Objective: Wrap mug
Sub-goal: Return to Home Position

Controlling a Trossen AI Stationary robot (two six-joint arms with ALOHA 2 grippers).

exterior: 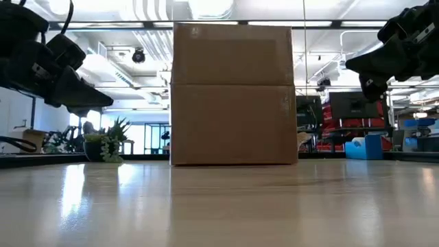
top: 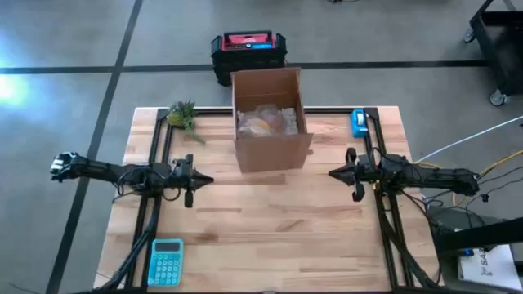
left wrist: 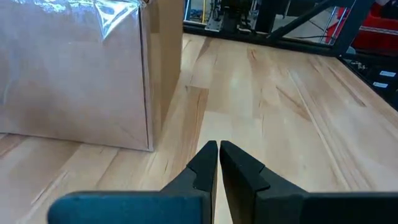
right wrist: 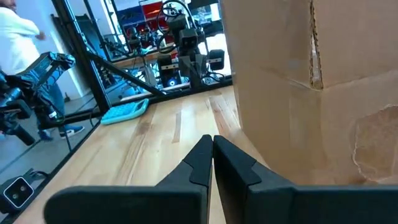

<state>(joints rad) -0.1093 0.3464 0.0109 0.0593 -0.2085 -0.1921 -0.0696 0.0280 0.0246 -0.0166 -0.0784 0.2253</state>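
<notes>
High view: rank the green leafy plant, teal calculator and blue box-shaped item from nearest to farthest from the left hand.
From the left hand:
1. Green leafy plant, upper left.
2. Teal calculator, lower left.
3. Blue box-shaped item, far right.

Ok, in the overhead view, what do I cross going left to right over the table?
Teal calculator → left gripper, shut → cardboard box → right gripper, shut → blue item by the right rail. The plant is left out: it overlaps the calculator and left gripper.
</notes>
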